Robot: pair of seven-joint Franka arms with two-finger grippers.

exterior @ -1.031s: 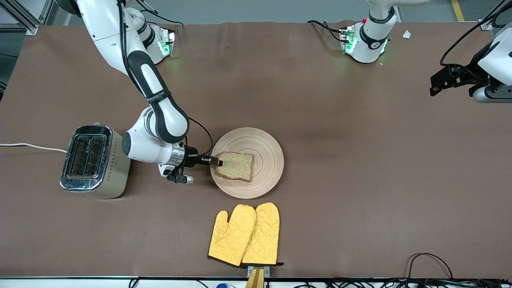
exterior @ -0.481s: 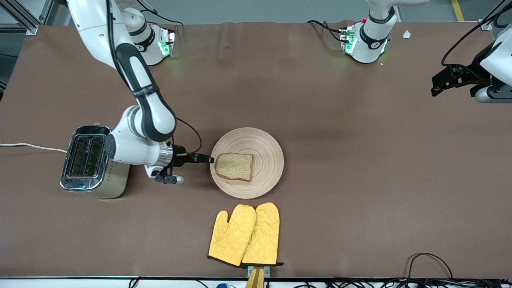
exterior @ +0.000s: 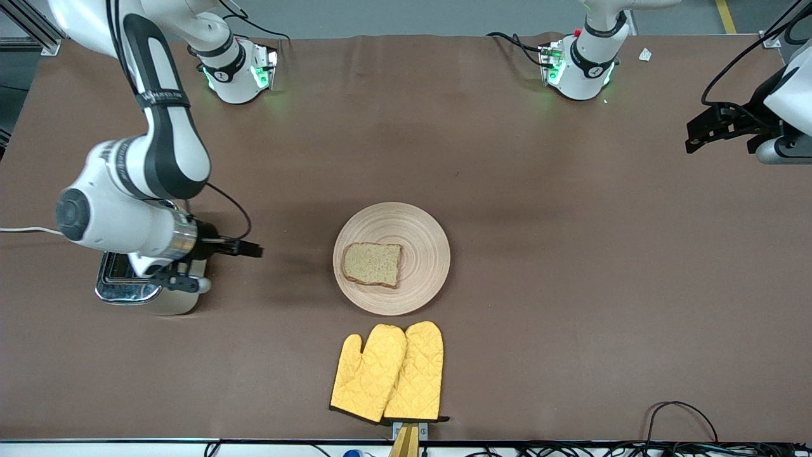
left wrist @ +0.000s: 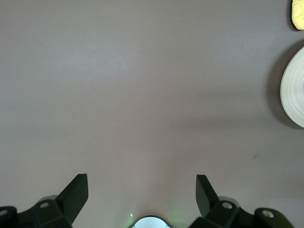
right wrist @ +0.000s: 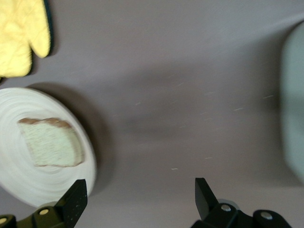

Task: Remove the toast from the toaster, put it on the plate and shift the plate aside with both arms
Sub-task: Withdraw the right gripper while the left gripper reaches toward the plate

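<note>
Resting toast point(exterior: 372, 264) on plate point(exterior: 425, 228)

One toast slice point(exterior: 372, 264) — on one wooden plate point(exterior: 425, 238); beside the plate, one toaster point(exterior: 149, 292); two yellow oven mitts point(exterior: 388, 372); two robot arms — two grippers.

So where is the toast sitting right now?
In the front view the toast lies flat on the plate, on its half toward the right arm's end of the table, with the oven mitts nearer the camera.
</note>
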